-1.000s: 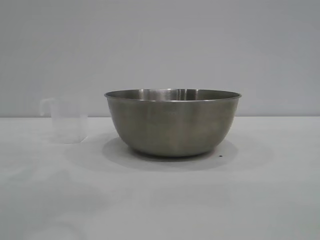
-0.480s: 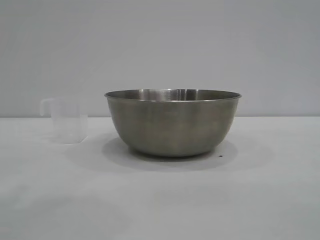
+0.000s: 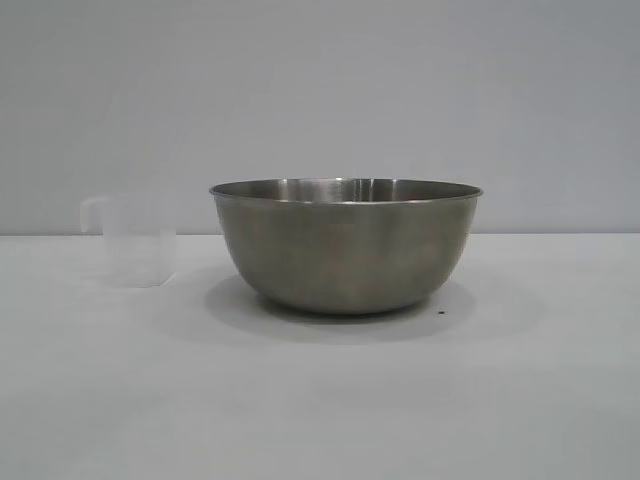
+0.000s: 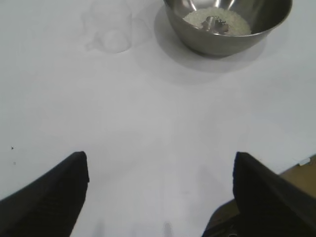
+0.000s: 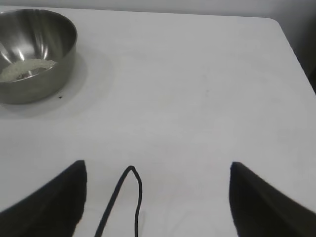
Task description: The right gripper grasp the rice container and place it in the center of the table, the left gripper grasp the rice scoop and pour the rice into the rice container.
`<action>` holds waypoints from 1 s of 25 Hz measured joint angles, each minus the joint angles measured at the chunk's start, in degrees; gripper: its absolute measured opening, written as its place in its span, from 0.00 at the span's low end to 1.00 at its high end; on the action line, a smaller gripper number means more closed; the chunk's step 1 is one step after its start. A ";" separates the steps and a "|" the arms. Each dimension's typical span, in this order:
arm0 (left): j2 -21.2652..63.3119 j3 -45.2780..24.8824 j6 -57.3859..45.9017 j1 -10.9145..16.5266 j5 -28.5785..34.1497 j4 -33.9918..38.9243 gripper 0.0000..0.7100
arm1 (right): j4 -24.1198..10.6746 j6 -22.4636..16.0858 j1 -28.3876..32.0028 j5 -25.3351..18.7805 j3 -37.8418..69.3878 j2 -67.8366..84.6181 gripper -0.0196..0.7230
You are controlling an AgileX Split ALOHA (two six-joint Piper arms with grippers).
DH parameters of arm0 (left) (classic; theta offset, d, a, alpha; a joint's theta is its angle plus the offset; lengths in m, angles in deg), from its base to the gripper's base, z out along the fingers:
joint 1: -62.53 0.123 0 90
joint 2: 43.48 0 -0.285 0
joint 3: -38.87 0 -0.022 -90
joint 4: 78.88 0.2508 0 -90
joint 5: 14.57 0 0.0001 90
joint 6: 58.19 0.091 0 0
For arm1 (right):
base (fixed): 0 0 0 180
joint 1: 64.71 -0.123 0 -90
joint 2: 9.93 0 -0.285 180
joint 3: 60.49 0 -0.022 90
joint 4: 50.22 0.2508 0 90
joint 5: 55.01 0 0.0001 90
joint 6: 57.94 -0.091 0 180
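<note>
The steel rice container (image 3: 346, 245) stands upright on the white table (image 3: 320, 400), near the middle. The rice (image 4: 216, 20) lies as a pale layer in its bottom; it also shows in the right wrist view (image 5: 27, 68). The clear rice scoop (image 3: 135, 240) stands upright to the left of the container, a gap apart, and looks empty (image 4: 109, 25). My left gripper (image 4: 160, 163) is open and empty, well back from both. My right gripper (image 5: 157, 170) is open and empty, away from the container (image 5: 35, 54). Neither gripper shows in the exterior view.
A black cable loop (image 5: 129, 197) hangs between the right gripper's fingers. A small dark speck (image 3: 441, 311) lies on the table by the container's base. The table's edge (image 4: 296, 165) and rounded far corner (image 5: 276, 24) are in view.
</note>
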 joint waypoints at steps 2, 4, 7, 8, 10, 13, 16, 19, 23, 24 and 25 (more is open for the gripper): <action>2.86 0.00 -2.03 0.00 1.73 1.95 0.75 | 0.00 -0.10 0.00 0.00 0.00 0.00 0.77; 5.58 0.10 -3.87 0.00 2.15 3.75 0.75 | 0.00 -0.10 0.00 0.00 0.00 0.00 0.77; 6.32 0.10 -5.66 0.00 2.25 6.01 0.75 | 0.00 -0.21 0.00 0.00 0.00 0.00 0.77; 6.35 0.10 -5.96 0.00 2.25 6.42 0.75 | 0.00 -0.21 0.00 0.00 0.00 0.00 0.77; 6.35 0.10 -6.53 0.00 2.13 7.31 0.75 | -0.04 -0.21 0.00 0.00 0.00 0.00 0.77; 6.35 -1.14 -6.61 0.00 0.31 8.59 0.75 | -0.04 -0.21 0.00 0.00 0.00 0.00 0.77; 6.35 -1.54 -6.61 0.00 -0.04 8.75 0.75 | -0.04 -0.21 0.00 0.00 0.00 0.00 0.77; 6.35 -1.54 -6.61 0.00 -0.43 8.80 0.75 | -0.04 -0.21 0.00 0.00 0.00 0.00 0.77; 6.35 -1.54 -6.61 0.00 -0.54 8.80 0.75 | -0.04 -0.21 0.00 0.00 0.00 0.00 0.77; 6.35 -1.54 -6.61 0.00 -0.54 8.80 0.75 | -0.04 -0.21 0.00 0.00 0.00 0.00 0.77; 6.35 -1.54 -6.61 0.00 -0.54 8.80 0.75 | -0.04 -0.28 0.00 0.00 0.00 0.00 0.77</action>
